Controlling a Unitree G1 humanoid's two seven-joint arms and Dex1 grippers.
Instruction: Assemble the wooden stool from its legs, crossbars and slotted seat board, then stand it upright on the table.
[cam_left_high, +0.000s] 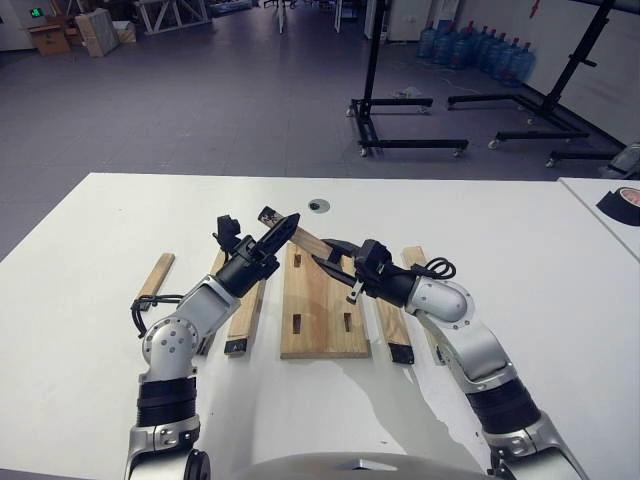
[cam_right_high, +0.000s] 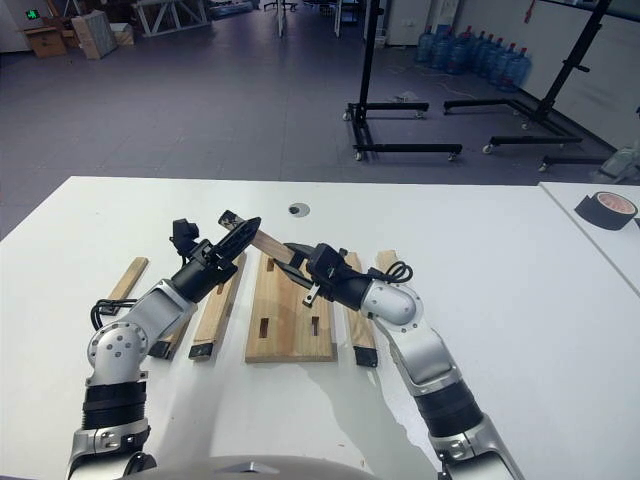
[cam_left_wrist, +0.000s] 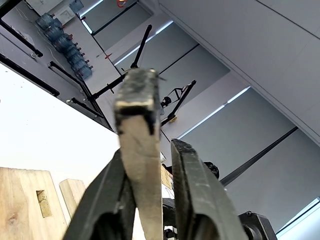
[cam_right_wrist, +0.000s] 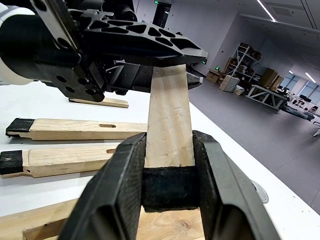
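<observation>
Left eye view: the crossbar (cam_left_high: 308, 240) hangs over the 12 o'clock end of the board (cam_left_high: 322, 340), left gripper (cam_left_high: 280, 232) clamped on its 10 o'clock end, right gripper (cam_left_high: 328, 256) pinching the other. I'd grip both ends firm and line the tip up with a slot (cam_left_high: 298, 322) before pushing.

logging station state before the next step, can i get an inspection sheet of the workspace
surface: white table, cable hole near far edge
job's things: slotted seat board flat at centre; loose pieces flat either side; held crossbar raised over its far end
clutter: tape roll on the neighbouring table
grippers: left gripper and right gripper both clamp the held crossbar, near opposite ends
cables: black cable looped beside each forearm
surroundings: wheeled black stands, water jugs behind
</observation>
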